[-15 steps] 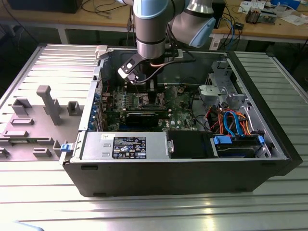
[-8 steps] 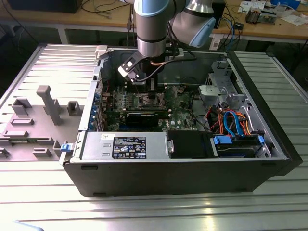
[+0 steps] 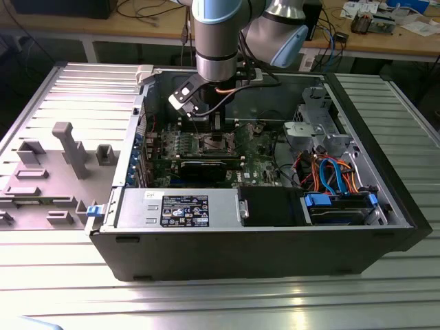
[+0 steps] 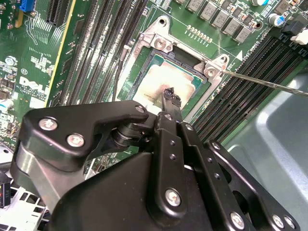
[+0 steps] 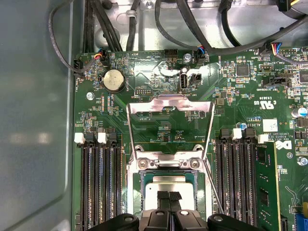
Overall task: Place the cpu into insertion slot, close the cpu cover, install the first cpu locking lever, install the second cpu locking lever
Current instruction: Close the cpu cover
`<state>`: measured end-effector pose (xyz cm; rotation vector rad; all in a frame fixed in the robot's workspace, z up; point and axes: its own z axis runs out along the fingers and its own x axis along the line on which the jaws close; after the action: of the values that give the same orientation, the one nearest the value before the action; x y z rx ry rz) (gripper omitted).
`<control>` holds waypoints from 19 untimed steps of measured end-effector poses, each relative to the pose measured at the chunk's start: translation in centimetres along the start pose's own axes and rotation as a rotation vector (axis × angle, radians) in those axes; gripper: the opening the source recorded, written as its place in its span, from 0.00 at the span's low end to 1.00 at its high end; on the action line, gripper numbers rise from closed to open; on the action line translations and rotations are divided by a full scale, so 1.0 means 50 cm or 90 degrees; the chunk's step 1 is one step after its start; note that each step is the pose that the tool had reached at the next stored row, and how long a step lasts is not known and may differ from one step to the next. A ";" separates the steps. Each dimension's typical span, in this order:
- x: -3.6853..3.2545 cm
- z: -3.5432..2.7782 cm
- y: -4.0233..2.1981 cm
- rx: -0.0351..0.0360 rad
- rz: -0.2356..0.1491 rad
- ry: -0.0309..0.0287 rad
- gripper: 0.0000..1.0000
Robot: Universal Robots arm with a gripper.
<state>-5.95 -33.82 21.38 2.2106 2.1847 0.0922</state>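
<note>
Silvery cpu (image 5: pixel 166 183) lies in the insertion slot (image 5: pixel 137 192); cpu cover (image 5: pixel 169 99) stands raised; end effector (image 5: pixel 169 196), fingers together and empty, touches the cpu.

The black pincer's (image 4: pixel 171 96) closed tip sits over the silvery square cpu (image 4: pixel 155 79) lying in the dark-rimmed insertion slot (image 4: pixel 166 60); a thin steel rod (image 4: pixel 260 81) leaves the slot's corner.
</note>
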 end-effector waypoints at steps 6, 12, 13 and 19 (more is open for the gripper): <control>0.000 -0.001 0.000 0.0001 0.000 -0.0002 0.11; 0.000 -0.008 0.001 0.0078 0.000 -0.0003 0.11; 0.000 -0.010 0.001 0.0088 0.000 -0.0003 0.11; 0.001 -0.041 0.003 0.0092 0.000 -0.0002 0.11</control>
<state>-5.93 -33.82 23.42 2.2183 2.1920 0.0763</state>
